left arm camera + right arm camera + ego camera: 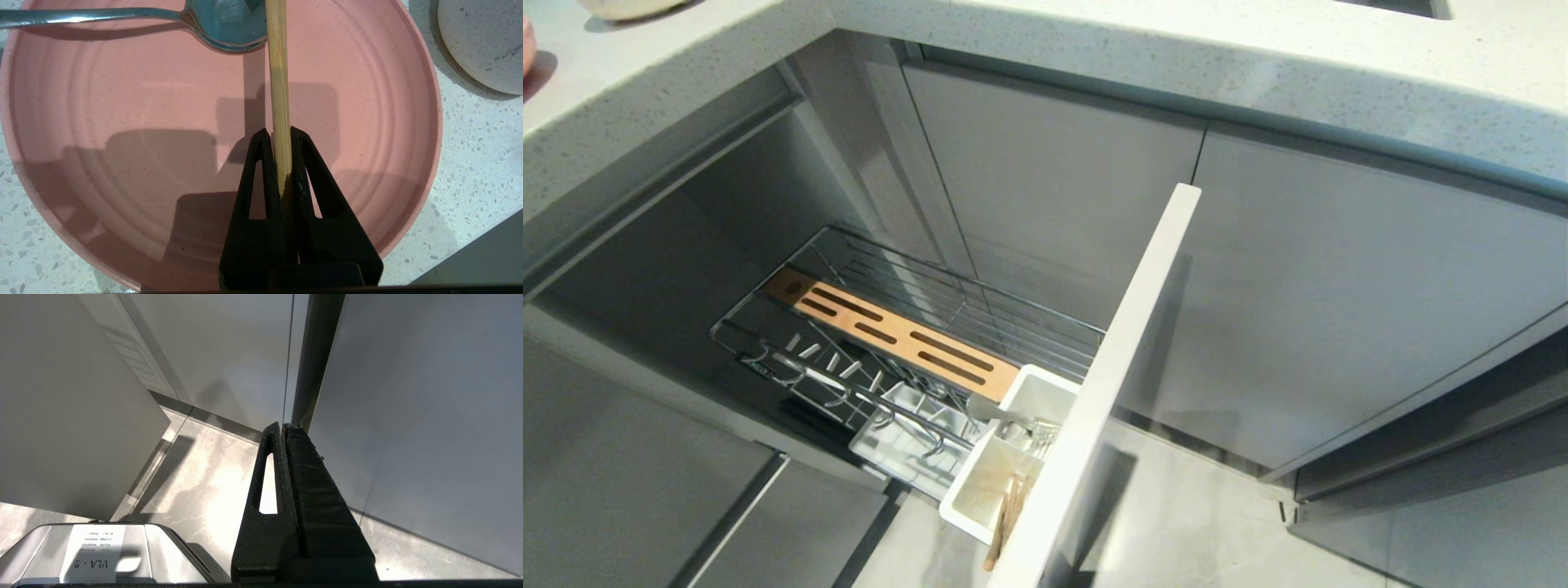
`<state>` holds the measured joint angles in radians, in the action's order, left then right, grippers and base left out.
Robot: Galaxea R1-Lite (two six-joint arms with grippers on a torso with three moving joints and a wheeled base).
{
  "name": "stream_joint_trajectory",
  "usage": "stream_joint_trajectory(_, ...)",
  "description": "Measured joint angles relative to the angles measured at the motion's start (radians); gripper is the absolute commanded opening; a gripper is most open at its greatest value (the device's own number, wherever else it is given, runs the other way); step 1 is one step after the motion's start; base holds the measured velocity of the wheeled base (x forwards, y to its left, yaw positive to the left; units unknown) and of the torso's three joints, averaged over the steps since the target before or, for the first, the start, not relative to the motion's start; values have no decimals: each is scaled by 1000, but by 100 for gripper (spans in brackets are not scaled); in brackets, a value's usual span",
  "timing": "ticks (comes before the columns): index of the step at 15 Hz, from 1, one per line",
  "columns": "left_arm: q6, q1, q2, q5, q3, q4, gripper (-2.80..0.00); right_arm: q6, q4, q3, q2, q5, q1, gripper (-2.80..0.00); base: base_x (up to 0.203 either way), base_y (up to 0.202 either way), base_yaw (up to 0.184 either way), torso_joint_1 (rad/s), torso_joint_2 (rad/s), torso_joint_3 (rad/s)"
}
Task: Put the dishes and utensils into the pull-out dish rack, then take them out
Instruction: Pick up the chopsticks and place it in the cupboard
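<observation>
Dish rack (907, 327) pulled out below counter (1094, 49), front panel (1094, 392) standing open; chopstick (1005, 514) and fork already in white caddy (980, 490). Spoon (220, 24) lies across far edge of pink plate (122, 163), its bowl just beside my chopstick (280, 98). White bowl (486, 45) near plate on counter. My left gripper (281, 134) pinched tight on chopstick, poised over plate. My right gripper (283, 428) closed, empty, pointing at floor by cabinet doors (408, 416).
</observation>
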<state>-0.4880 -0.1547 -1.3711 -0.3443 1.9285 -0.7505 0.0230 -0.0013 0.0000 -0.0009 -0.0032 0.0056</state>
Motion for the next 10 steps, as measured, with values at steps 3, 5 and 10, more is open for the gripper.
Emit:
stream_joint_trajectory(3,0,0,0,0,0,0,-280,0,0,0,0,0,0,-280,0,0,0,0,0,0)
stream_joint_trajectory(5,0,-1,1,-1,0,3,-280,0,0,0,0,0,0,-280,0,0,0,0,0,0)
stream_joint_trajectory(10,-4,0,35,2,1,43,-280,0,0,0,0,0,0,-280,0,0,0,0,0,0)
